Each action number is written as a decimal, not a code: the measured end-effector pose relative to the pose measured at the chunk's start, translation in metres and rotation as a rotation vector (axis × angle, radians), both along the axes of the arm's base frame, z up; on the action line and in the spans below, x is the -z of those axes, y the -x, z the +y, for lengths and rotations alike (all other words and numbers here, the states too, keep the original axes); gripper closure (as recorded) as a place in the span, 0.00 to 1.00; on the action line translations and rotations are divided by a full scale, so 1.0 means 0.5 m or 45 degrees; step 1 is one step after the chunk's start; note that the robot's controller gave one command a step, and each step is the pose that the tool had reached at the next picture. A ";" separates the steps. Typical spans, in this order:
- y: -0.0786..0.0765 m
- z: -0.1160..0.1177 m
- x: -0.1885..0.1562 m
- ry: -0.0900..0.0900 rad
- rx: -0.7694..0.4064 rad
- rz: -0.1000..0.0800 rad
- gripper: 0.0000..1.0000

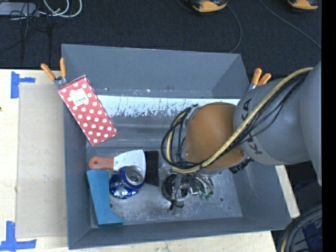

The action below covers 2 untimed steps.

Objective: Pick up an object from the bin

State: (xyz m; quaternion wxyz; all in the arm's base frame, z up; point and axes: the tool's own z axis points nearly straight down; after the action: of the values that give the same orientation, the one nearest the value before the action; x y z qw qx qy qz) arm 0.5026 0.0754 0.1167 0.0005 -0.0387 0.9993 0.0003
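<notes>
My gripper (178, 191) is low over the bin floor, right of centre and near the front wall, partly hidden under the arm's cover and cables. Just to its left stands a small black block (151, 167). Further left, a dented blue drink can (126, 181) lies with its silver top facing up. The can rests against a scraper (129, 159) with a white blade and a brown handle. I see nothing clearly held in the gripper.
A flat blue block (103, 198) lies along the front left corner beside the can. A red box with white dots (86, 109) leans on the left wall. The arm, with its orange cover and cables, spans the bin's right half.
</notes>
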 end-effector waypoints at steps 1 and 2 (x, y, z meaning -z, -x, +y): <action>-0.065 -0.041 0.067 0.002 -0.034 0.019 0.00; -0.103 -0.070 0.092 0.000 0.032 0.002 0.00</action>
State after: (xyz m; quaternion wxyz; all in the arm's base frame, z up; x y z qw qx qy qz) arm 0.5541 0.0403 0.0708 -0.0005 -0.0260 0.9997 0.0002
